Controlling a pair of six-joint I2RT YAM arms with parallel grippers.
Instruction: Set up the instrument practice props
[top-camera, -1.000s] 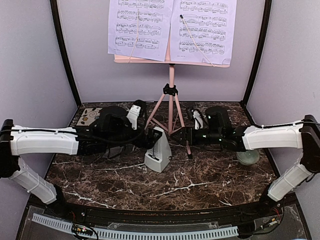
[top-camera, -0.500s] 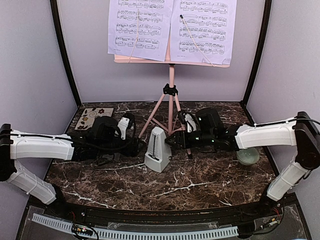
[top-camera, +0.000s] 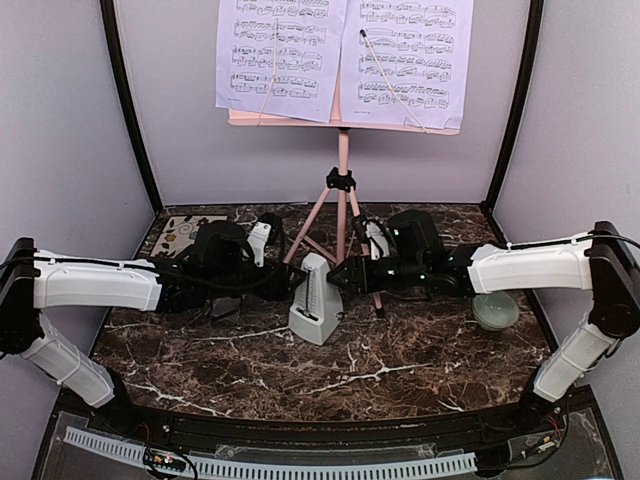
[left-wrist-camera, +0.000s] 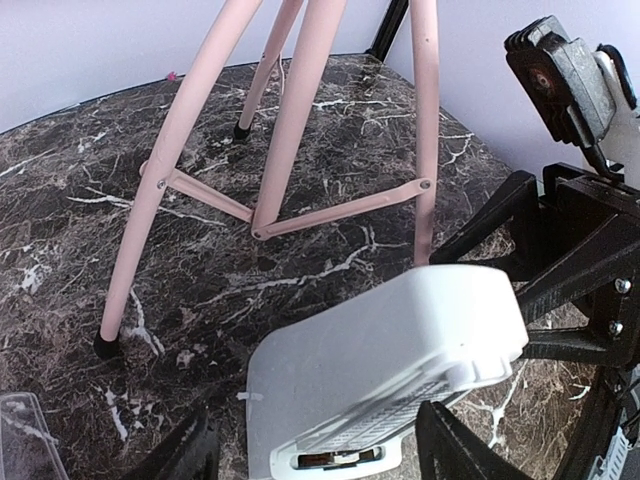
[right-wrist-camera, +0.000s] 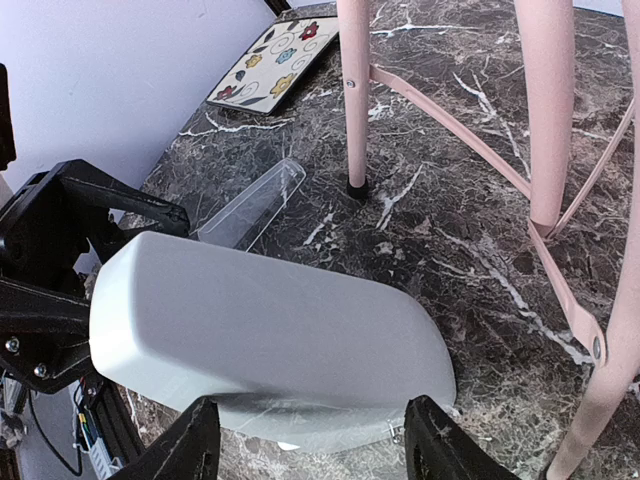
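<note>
Left arm (top-camera: 95, 285), right arm (top-camera: 530, 268), white tubular shells, black joints and wrists, thin black cables (top-camera: 100, 262), small screws (left-wrist-camera: 615, 327) on black frames.

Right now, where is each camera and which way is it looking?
Top camera: high behind the arms, looking down at the table, music stand and metronome; both arms show.
Left wrist camera: low on the left arm, facing the stand's legs; its jaws straddle the metronome.
Right wrist camera: low on the right arm, facing the legs and a flowery mat; its jaws straddle the metronome.
Shared: both wrist views show metronome and stand legs.
</note>
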